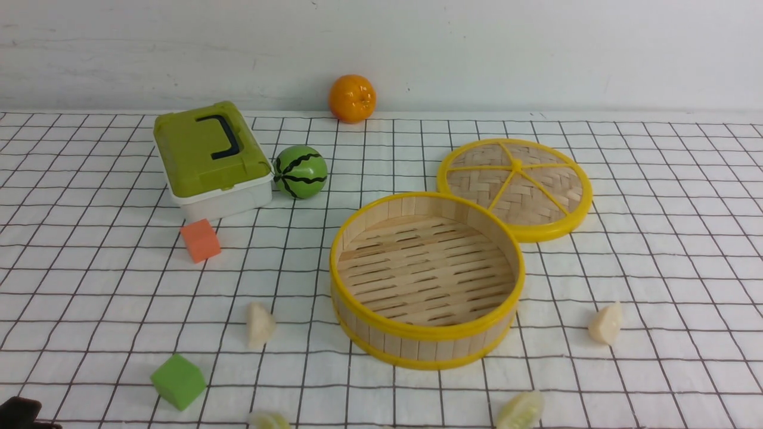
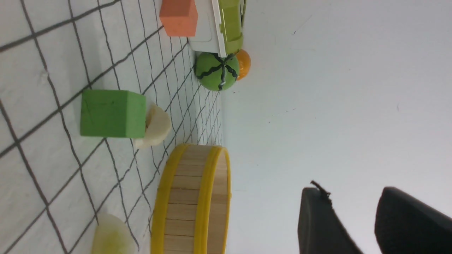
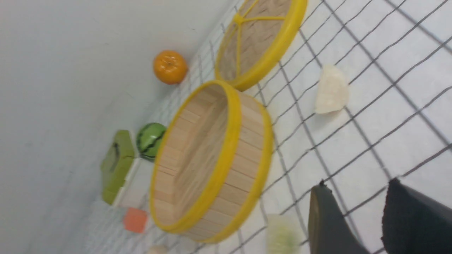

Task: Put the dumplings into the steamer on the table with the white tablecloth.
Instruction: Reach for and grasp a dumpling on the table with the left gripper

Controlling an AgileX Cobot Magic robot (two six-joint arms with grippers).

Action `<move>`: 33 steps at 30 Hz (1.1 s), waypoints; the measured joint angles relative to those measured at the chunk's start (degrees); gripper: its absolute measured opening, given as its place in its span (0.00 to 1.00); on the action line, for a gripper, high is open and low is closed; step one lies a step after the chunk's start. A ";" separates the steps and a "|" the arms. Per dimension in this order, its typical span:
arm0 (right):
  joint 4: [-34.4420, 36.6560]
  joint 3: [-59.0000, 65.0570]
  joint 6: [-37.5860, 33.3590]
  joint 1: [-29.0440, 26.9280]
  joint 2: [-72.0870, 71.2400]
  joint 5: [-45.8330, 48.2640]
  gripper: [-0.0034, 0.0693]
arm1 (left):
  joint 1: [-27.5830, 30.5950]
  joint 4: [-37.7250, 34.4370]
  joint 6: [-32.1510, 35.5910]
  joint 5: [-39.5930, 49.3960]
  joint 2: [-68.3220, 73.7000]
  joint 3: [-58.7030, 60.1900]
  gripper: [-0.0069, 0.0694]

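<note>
The bench (image 1: pixel 656 268) is lit brightly and evenly, and only faint shadows are cast. Motion blur is seen in the right wrist view

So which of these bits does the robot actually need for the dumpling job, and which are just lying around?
Needed for the job:
steamer
dumplings, four in view
white tablecloth

Just lying about:
woven lid
green box
toy watermelon
orange
orange cube
green cube
</note>
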 joint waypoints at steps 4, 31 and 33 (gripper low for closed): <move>3.51 0.00 0.05 0.00 0.00 -1.32 0.38 | 0.00 -3.99 0.86 0.00 0.00 0.00 0.40; -2.52 -41.82 -50.55 1.09 40.99 31.33 0.02 | -14.19 43.71 35.38 56.46 49.58 -58.60 0.07; -3.35 -43.71 -51.27 2.86 44.27 34.25 0.03 | -17.42 46.32 33.13 56.28 53.22 -59.05 0.07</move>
